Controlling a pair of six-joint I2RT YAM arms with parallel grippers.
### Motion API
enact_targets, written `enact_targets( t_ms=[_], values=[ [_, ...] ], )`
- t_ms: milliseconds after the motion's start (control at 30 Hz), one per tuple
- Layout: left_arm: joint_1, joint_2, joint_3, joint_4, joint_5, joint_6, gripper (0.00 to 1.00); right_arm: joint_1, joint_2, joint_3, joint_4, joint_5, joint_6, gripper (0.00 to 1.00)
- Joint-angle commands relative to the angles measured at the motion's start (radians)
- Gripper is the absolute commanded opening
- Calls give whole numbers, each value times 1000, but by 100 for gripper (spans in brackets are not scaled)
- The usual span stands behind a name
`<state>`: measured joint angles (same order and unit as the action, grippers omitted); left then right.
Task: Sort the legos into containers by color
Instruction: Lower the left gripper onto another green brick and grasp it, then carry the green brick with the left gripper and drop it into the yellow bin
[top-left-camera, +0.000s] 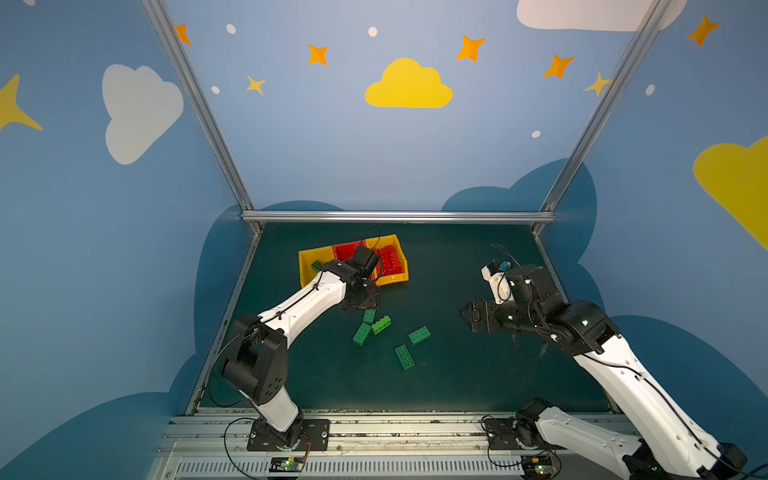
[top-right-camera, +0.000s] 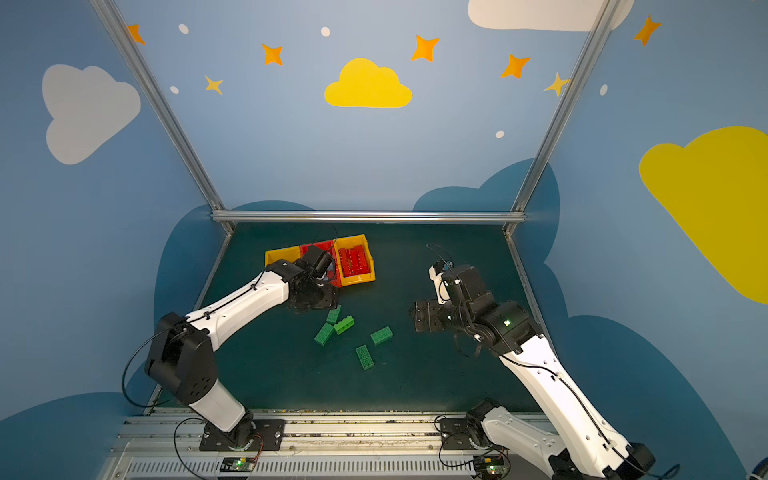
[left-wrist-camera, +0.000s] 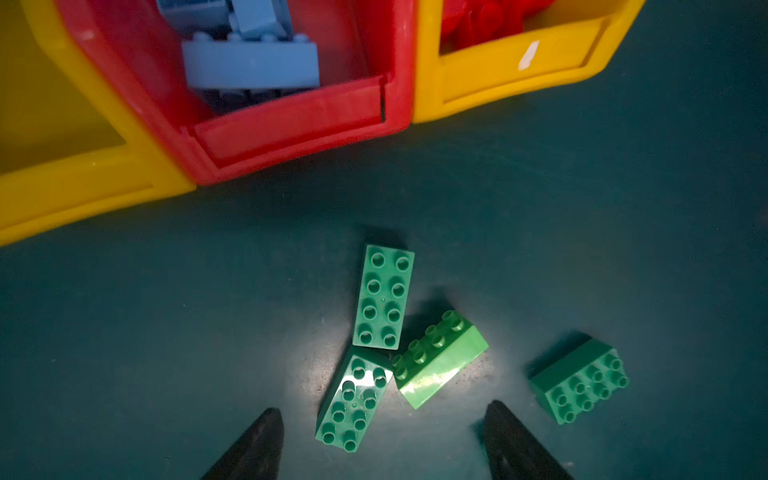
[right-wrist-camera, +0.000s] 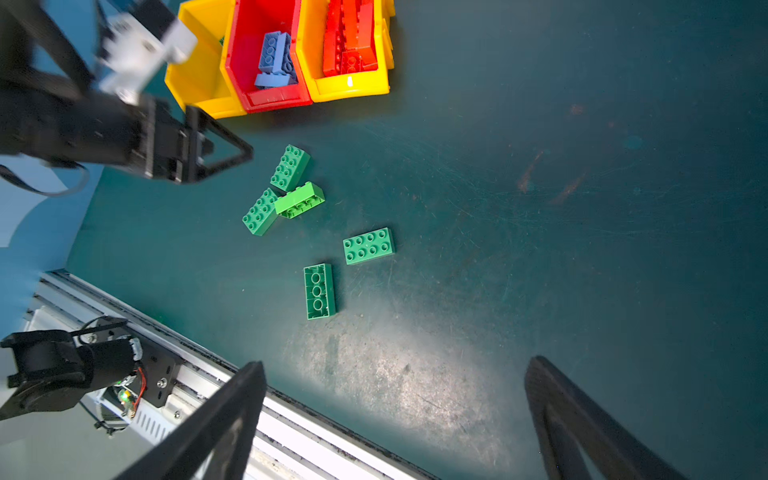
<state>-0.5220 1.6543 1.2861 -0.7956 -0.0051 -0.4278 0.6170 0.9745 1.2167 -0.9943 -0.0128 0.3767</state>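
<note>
Item: green legos (right-wrist-camera: 299, 199), 5 pcs, being seen loose on mat (right-wrist-camera: 540, 208) near bins (right-wrist-camera: 278, 102); being judged light, stiff, slick-sided, best pinched across long flat sides; left gripper (left-wrist-camera: 382, 409) being held part-open, empty, over 3-pc cluster; right gripper (right-wrist-camera: 395, 363) being held wide, empty, well apart.

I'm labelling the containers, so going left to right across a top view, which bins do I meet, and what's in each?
left yellow bin holding a green brick → red bin holding light-blue bricks → right yellow bin full of red bricks.
</note>
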Motion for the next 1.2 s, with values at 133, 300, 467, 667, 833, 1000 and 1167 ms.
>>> enact_targets(
  t_ms=[133, 300, 467, 667, 833, 1000, 1167],
  values=[
    [-19, 30, -55, 132, -44, -32, 75, 18, -56, -49, -1, -58, 55, 95],
    [-19, 100, -46, 170, -36, -1, 74, 32, -91, -63, -13, -49, 80, 95],
    [-21, 167, -31, 182, -35, 22, 72, 35, -116, -53, -56, -18, 85, 95],
    [-21, 213, -27, 199, -35, 30, 66, 36, -138, -57, -82, 11, 102, 95],
    [-21, 247, -25, 204, -29, 42, 62, 37, -129, -56, -74, 13, 105, 95],
    [-19, 284, -15, 211, -41, 49, 51, 38, -97, -40, -58, 10, 100, 95],
    [-19, 305, 11, 188, -69, 54, 34, 40, -64, -27, -40, 7, 93, 95]
  ],
)
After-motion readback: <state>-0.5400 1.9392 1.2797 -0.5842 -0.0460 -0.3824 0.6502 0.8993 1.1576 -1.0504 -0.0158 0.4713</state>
